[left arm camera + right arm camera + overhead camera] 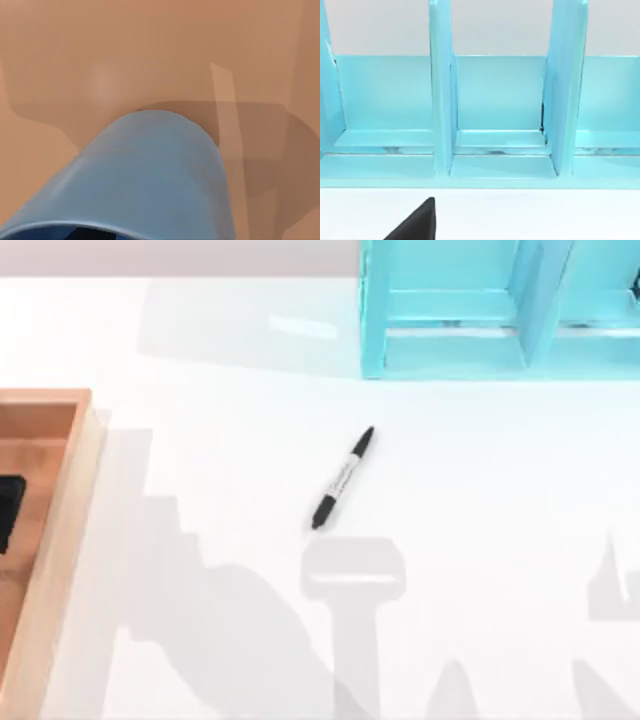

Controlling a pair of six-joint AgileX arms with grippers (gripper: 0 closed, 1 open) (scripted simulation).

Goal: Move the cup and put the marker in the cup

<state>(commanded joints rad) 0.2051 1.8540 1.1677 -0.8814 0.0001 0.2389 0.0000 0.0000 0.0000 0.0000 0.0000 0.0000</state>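
The marker [342, 478] lies flat and slanted on the white table near the middle of the top view, black with a pale label band, and nothing touches it. The blue cup [150, 175] looms very close in the left wrist view, its rim nearest the camera and a wooden surface behind it. A black part of my left gripper [8, 512] shows at the top view's left edge, over the wooden tray [85, 455]. A dark tip of my right gripper [417, 222] shows in the right wrist view, facing the cyan shelf.
The wooden tray with raised walls takes up the table's left side. A cyan shelf unit [450, 350] with upright dividers [441, 110] stands at the back right. Arm shadows fall across the white table's front half.
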